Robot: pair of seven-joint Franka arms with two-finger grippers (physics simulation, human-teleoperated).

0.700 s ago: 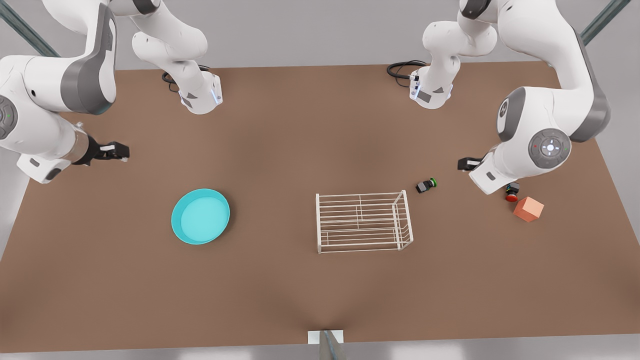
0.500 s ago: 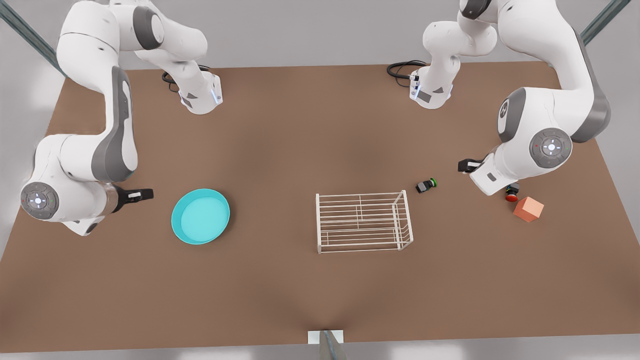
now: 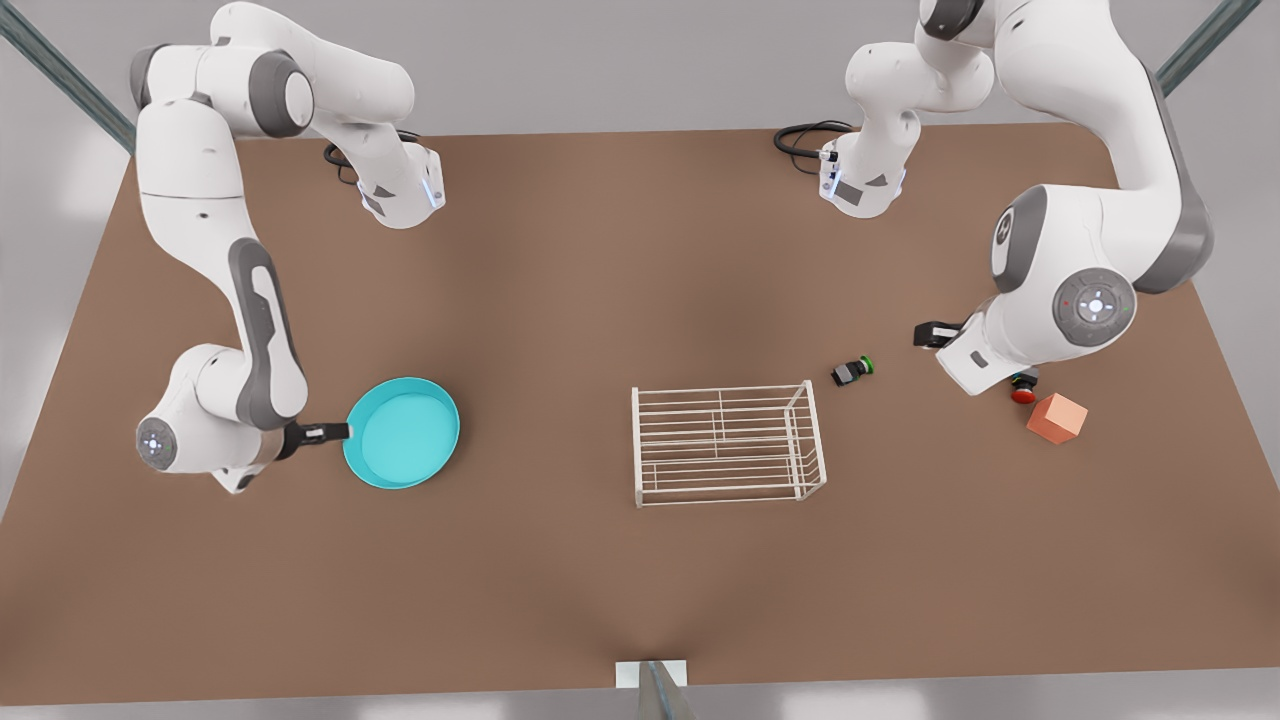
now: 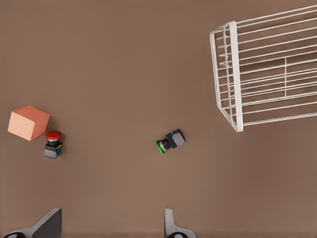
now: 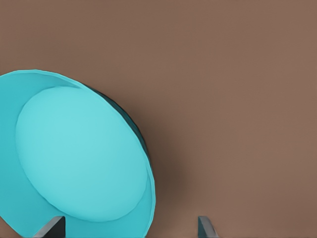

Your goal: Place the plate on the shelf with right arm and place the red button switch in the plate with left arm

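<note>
Plate [image 3: 402, 432] is seen in the front view on the brown surface [image 3: 620, 260], well apart from the shelf [image 3: 727, 444]; the right pincer [image 3: 335, 431] sits at the plate's rim, released, its fingertips [image 5: 54, 225] spread in the right wrist view. The left pincer [image 4: 109, 225] is shown released in the left wrist view, with the red button switch [image 4: 53, 143] beside an orange-pink cube [image 4: 28, 122], far from the shelf.

I'm working in what looks like a simulated robotics test cell rather than any lived-in room: a bare brown table [image 3: 600, 250] under flat grey walls, with grey metal struts [image 3: 60, 70] crossing the upper corners. Two white-and-grey arms are bolted to the table's far edge, black cables [image 3: 800, 140] looping from their bases. Everything has the clean, uniform look of a render.
</note>
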